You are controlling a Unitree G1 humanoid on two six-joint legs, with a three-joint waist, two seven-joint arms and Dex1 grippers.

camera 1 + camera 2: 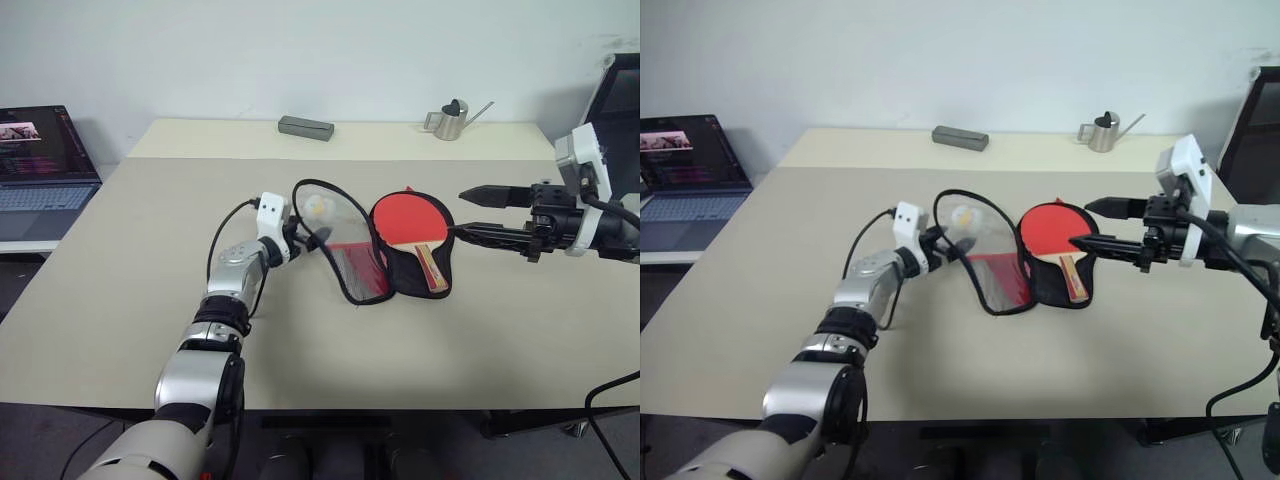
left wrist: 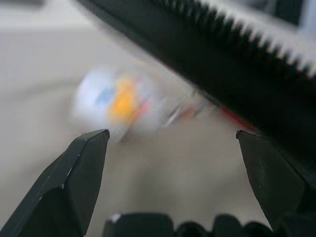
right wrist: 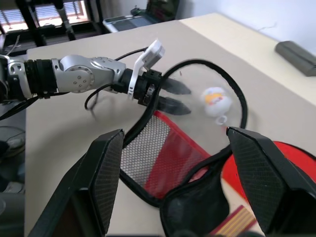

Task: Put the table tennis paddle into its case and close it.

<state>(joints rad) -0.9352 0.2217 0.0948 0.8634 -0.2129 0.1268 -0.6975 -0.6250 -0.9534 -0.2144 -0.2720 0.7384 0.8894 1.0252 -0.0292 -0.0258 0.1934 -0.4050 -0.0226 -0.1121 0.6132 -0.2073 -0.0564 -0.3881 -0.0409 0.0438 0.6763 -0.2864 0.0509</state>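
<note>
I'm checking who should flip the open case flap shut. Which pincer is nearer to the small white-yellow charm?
The left. The left pincer, open, sits right beside the charm at the case's open flap. The right pincer, open, is across the case, past the table tennis paddle.

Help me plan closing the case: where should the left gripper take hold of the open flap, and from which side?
Probably the flap's black zip rim, from the robot's left, where the left gripper is, jaws open. The flap of the case lies opened out, away from the paddle, so that edge is free.
</note>
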